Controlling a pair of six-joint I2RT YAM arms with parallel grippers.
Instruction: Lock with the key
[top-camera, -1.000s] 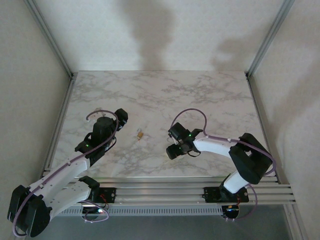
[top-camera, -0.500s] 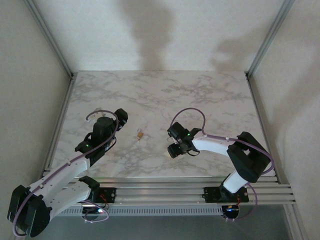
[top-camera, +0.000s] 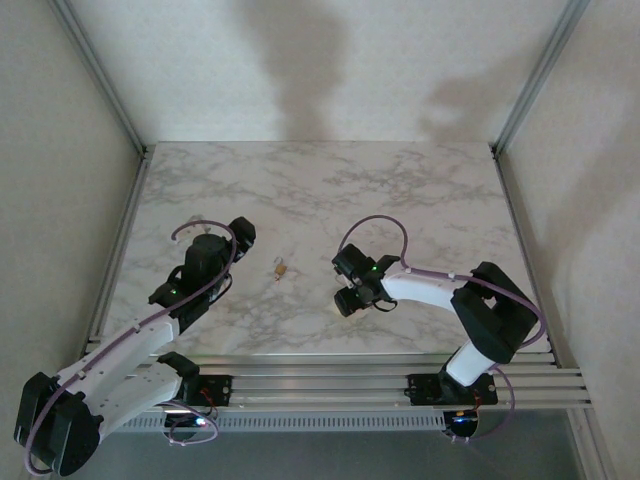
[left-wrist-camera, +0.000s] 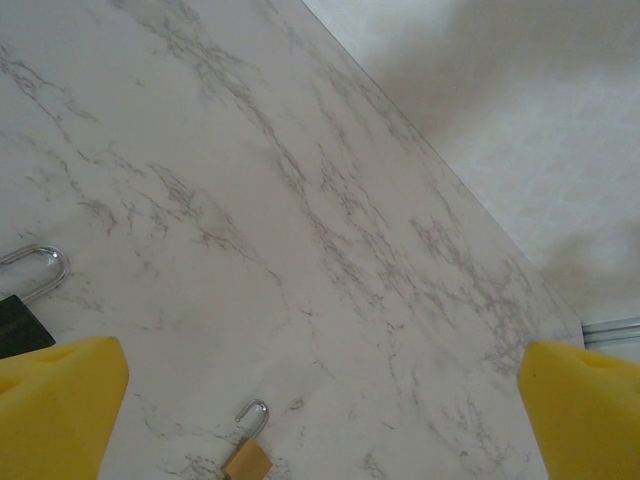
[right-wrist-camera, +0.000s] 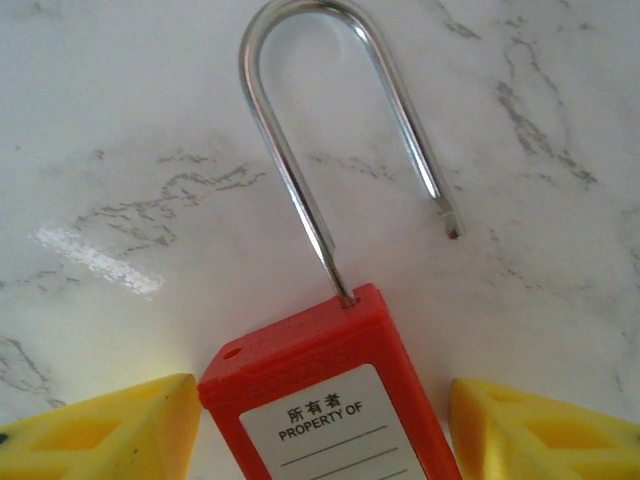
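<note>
The right arm's yellow foam fingers (right-wrist-camera: 110, 430) stand apart on either side of a red plastic padlock with a white label (right-wrist-camera: 330, 400). One finger touches its body and the other leaves a sliver of the white marble desk (right-wrist-camera: 120, 120) showing, so nothing is pinched. The padlock's silver shackle (right-wrist-camera: 300, 150) is swung open, one end free. This lock sits toward the desk's near edge, about mid-width. The left arm's yellow fingers (left-wrist-camera: 55, 400) are spread wide above a small brass padlock (left-wrist-camera: 248, 460), which lies on the desk between the two arms, apart from both.
</note>
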